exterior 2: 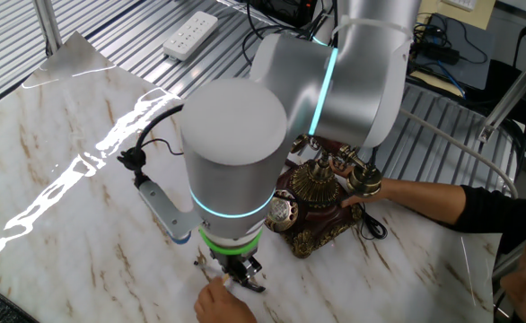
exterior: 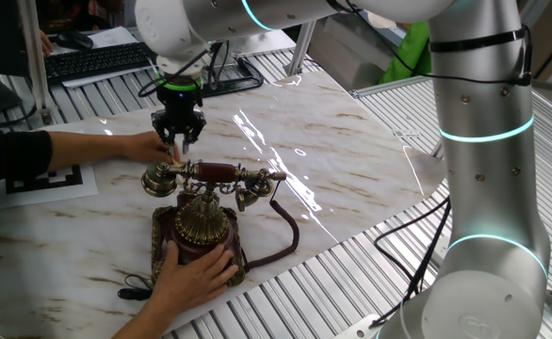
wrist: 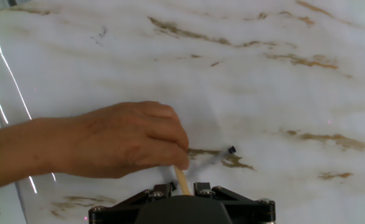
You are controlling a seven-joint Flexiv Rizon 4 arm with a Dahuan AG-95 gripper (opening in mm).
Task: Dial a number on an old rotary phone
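The arm (exterior: 483,141) hangs over the marble worktop (exterior: 351,169), its gripper (exterior: 179,141) pointing down just behind the phone (exterior: 201,221). The jaws stand slightly open around a thin pale stick (wrist: 181,180) that 1 hand (wrist: 123,146) holds; another hand (exterior: 196,273) braces the phone's base. Dialing looks unstarted: the stick is clear of the dial (exterior 2: 283,209). The arm hides much of the phone in the other fixed view.

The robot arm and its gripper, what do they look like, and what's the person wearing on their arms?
The robot arm is thick, glossy silver-grey, built of rounded cylindrical segments with glowing teal light rings at the joints and black cables strapped along it. Its wrist ends in a green ring above a small black two-finger gripper. The person's hand comes from a black long sleeve.
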